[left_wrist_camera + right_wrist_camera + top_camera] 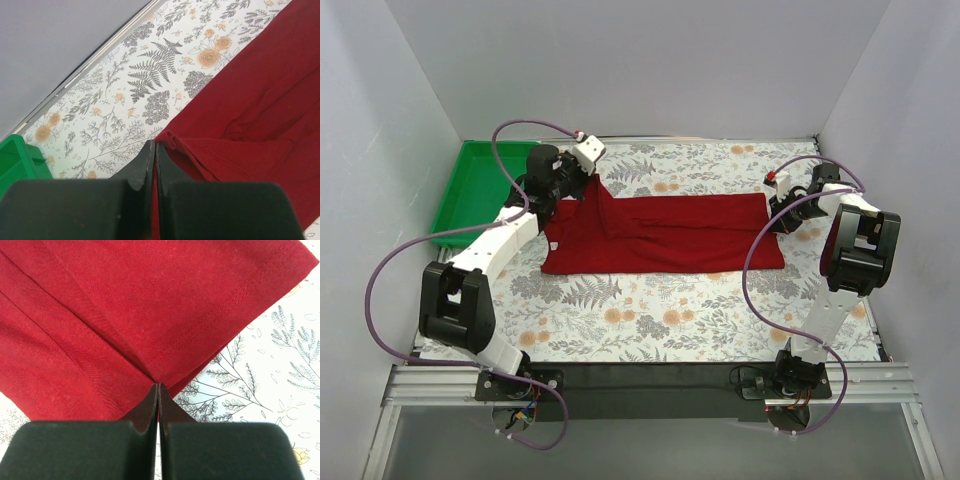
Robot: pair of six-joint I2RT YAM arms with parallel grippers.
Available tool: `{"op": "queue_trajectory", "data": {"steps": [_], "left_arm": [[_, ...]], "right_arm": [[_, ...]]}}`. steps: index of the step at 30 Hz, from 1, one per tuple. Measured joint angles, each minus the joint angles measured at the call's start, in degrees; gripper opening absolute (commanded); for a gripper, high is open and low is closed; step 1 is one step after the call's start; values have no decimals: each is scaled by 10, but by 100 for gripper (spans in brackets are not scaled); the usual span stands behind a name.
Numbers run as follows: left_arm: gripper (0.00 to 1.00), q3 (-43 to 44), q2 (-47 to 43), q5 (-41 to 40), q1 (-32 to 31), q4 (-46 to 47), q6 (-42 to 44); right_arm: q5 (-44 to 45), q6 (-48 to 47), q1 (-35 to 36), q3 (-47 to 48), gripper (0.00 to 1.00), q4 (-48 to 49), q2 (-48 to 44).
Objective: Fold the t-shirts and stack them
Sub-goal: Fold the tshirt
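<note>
T-shirt (670, 235) between left claw (154, 146) and right claw (158, 386), each clenched on an opposite edge.

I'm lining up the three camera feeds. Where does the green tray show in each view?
Top external: green tray in the left part of the picture, above the middle.
Left wrist: green tray only as a corner at the bottom-left edge.
Right wrist: not in it.
Shared landmark: the dark red t-shirt, visible in all three views.
</note>
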Motion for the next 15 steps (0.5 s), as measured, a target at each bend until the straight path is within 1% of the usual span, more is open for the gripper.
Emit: {"op": "queue_trajectory", "data": {"steps": [15], "left_arm": [[0,0,58,-18,1,3,3]], "right_arm": [[0,4,0,0,1,3,0]]}}
